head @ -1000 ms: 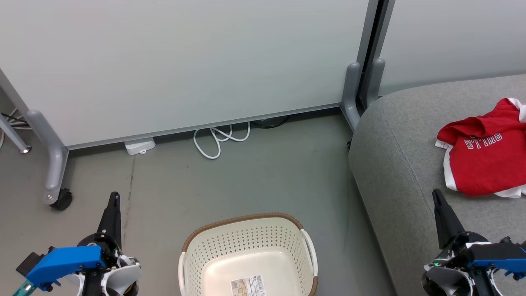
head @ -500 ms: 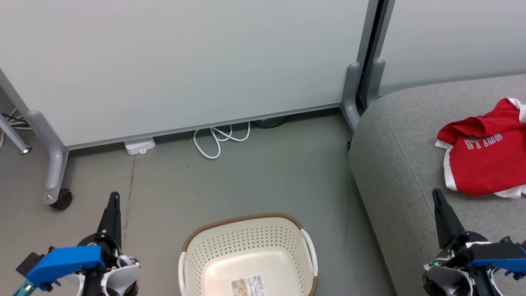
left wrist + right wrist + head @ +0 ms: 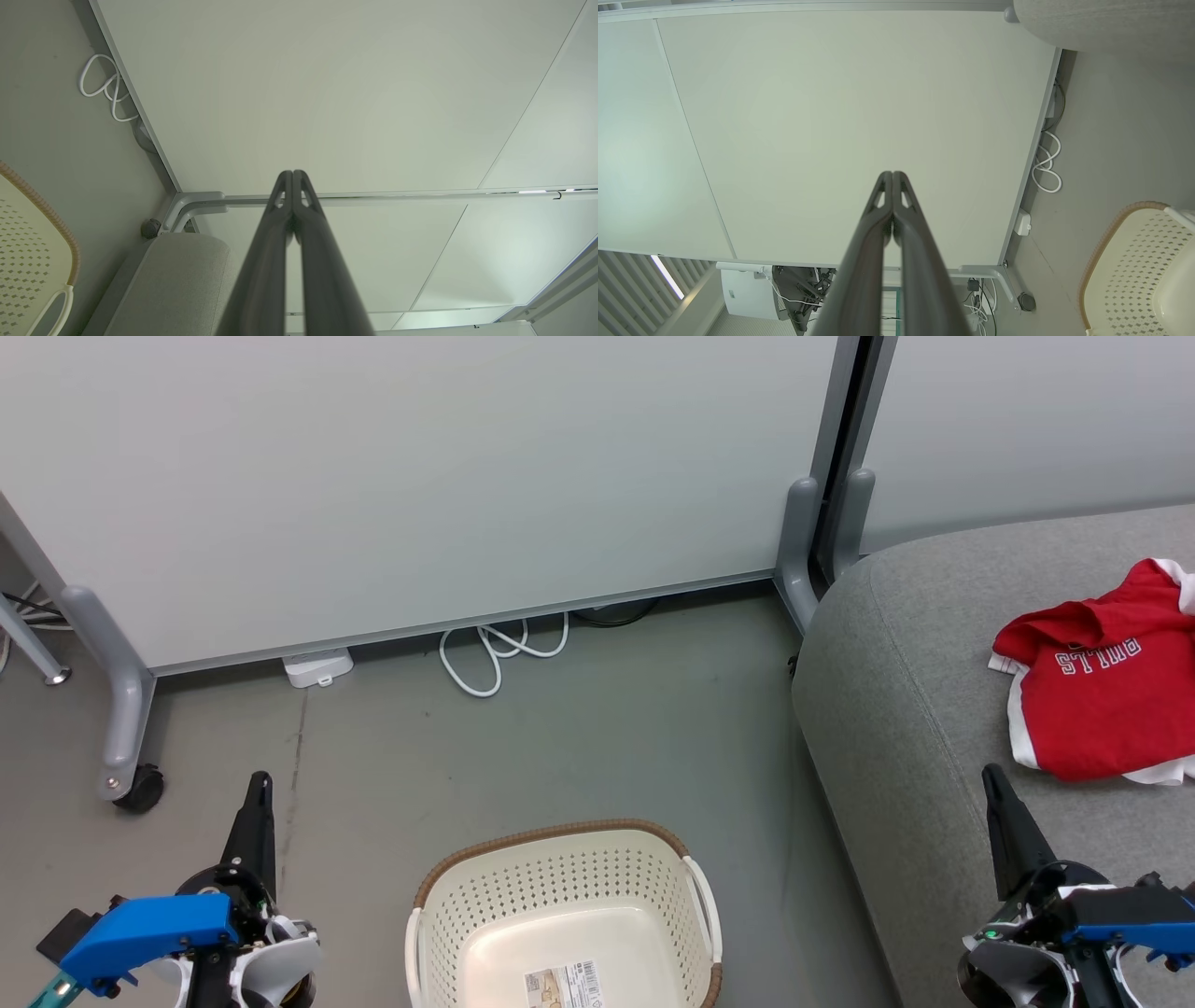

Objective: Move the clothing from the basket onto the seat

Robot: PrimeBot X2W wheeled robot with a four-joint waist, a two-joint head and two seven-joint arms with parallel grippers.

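Head view puts the red garment [image 3: 1102, 709] at about 3 o'clock, lying crumpled on the grey couch seat [image 3: 896, 728] and running off the picture's right edge. The laundry basket [image 3: 560, 877] stands on the floor at 6 o'clock, well apart from the shirt. The part of its bottom that you can see holds nothing but a barcode sticker [image 3: 563, 987].

Nothing has changed over the last second: shirt, basket and both arms sit exactly where they were. You can take that as a pause with the shirt still on the couch and no cloth in the visible part of the basket. Its near edge is cut off, so check there before you call it empty.

Your left gripper [image 3: 259, 786] hangs over the floor at 8 o'clock, and your right gripper [image 3: 990, 777] hangs at 4 o'clock over the seat's front, just short of the shirt's white hem. Both wrist views show the two dark fingers pressed together at the tips, with nothing between them.

White block lettering on the shirt's chest lies upside down to the head camera. It looks like "BULLS", though I would not swear to it. The sticker's print is too small to read.

A white cable [image 3: 495, 658] loops at 12 o'clock beneath the partition panel [image 3: 420, 476].
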